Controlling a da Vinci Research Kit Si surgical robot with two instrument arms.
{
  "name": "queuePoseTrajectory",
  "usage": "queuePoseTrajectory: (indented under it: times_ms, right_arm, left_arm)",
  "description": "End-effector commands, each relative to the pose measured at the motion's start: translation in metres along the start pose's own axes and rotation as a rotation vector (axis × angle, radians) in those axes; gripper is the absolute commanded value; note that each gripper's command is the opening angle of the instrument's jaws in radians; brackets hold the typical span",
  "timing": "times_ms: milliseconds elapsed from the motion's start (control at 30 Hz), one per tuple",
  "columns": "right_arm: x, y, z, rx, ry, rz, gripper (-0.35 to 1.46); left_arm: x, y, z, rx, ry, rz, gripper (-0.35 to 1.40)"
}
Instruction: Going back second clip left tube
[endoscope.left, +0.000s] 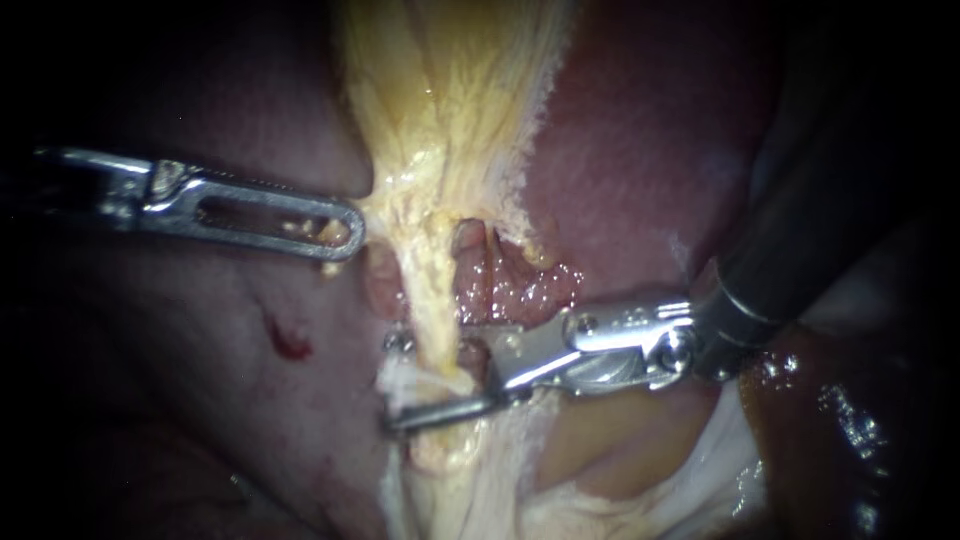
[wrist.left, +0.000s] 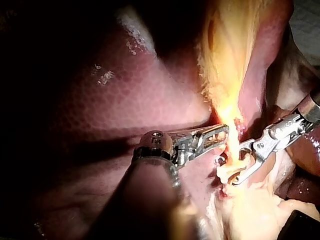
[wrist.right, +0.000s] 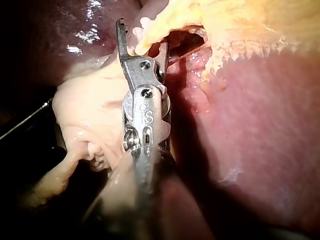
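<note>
Left tube (endoscope.left: 430, 310) sits between the wide-open jaws of my right instrument (endoscope.left: 398, 382). My left instrument (endoscope.left: 348, 230) pinches yellow tissue (endoscope.left: 440, 120). I think backing away has hardly begun.

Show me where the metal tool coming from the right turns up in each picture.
Endoscope view: right instrument enters from upper right, open jaws straddling the yellow strand at centre.
Left wrist view: the second instrument, facing the left instrument across the strand.
Right wrist view: the view's own instrument, strand between its jaws.
Shared landmark: that yellow strand.
</note>
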Motion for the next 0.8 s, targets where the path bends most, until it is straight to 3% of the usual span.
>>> queuePoseTrajectory:
  times_ms: [33,333,800]
  right_arm:
    - [0.0001,0.0,-0.0003,-0.001,0.005,-0.007,0.5]
    - [0.0005,-0.0007,-0.0057,-0.009,0.024,-0.067,0.5]
    - [0.0031,-0.0008,-0.0153,-0.037,0.05,-0.1,0.5]
  left_arm:
    - [0.0,0.0,0.0,0.0,0.0,0.0,-0.35]
    - [0.0,0.0,-0.0001,0.0,0.0,0.0,-0.35]
    - [0.0,0.0001,0.0,0.001,0.0,0.0,-0.35]
